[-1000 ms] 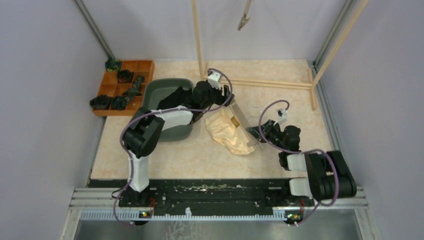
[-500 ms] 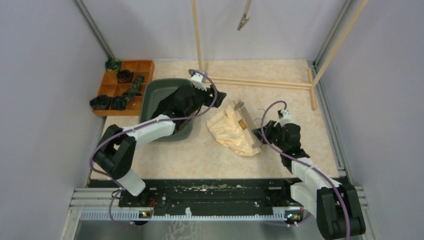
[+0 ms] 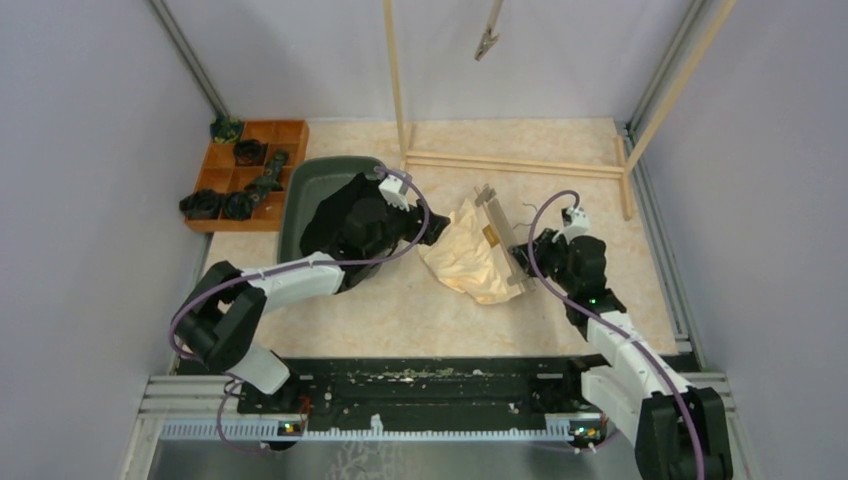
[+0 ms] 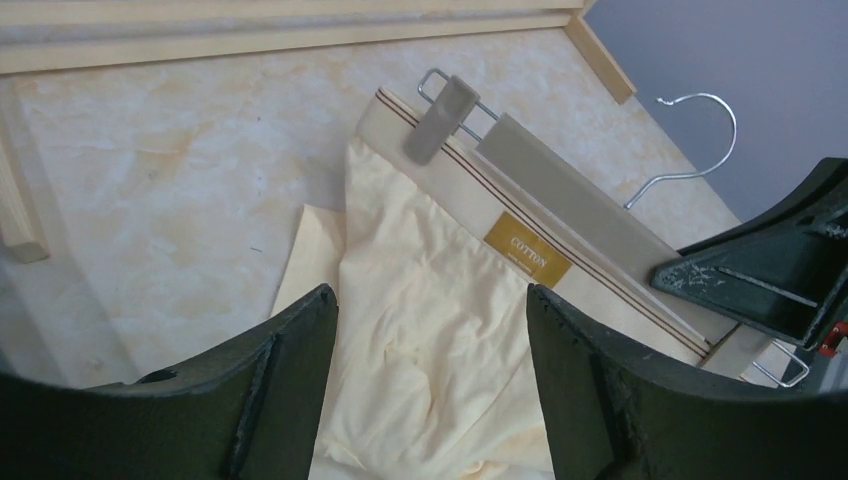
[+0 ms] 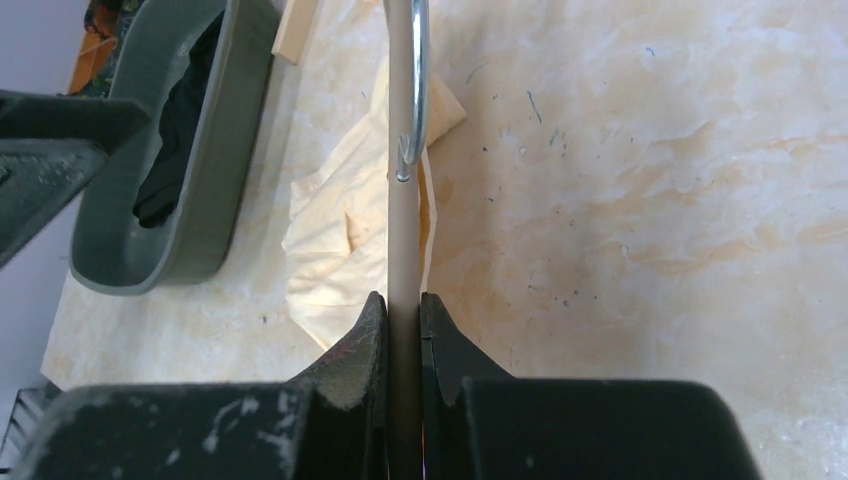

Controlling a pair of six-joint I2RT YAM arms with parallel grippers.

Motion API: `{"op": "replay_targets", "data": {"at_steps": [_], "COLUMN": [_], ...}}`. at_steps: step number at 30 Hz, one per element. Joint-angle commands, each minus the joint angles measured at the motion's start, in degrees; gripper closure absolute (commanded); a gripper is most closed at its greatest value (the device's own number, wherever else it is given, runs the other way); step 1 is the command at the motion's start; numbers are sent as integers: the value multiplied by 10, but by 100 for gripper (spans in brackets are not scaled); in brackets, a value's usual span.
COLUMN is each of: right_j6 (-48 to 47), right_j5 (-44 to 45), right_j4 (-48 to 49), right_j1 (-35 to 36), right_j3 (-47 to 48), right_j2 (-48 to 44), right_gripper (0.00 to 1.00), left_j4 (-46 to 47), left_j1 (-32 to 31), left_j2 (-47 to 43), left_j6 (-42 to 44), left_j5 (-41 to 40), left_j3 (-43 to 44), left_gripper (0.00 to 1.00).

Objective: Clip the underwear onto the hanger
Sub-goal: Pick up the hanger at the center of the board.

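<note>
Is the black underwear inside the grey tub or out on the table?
Inside. The right wrist view shows the black underwear lying down in the tub, below its rim.

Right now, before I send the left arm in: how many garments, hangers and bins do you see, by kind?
Underwear: 2 (cream underwear at the hanger, black underwear in the bin)
Hanger: 1
Bin: 1
Total: 4
</note>
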Motion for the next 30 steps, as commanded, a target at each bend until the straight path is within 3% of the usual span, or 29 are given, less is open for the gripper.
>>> {"op": "replay_targets", "data": {"at_steps": [1,10,30], "right_j6": [-9,-44,-176], "right_j5": [27,90,199], "right_j4": [1,-65,-240], "right_j1": [8,10,11], "right_j3": [56,151,496], "right_j2": [-24,-34,44], "right_gripper": [100,100,100], "left_j4": [44,55,-9], "left_j1": [-17,-34,-76], "left_j2": [-8,-35,-95], "left_j6": [-8,-24,-35], "left_j5": [5,0,2], "left_j3": [-10,-41,-48], "left_gripper": [25,25,25]}}
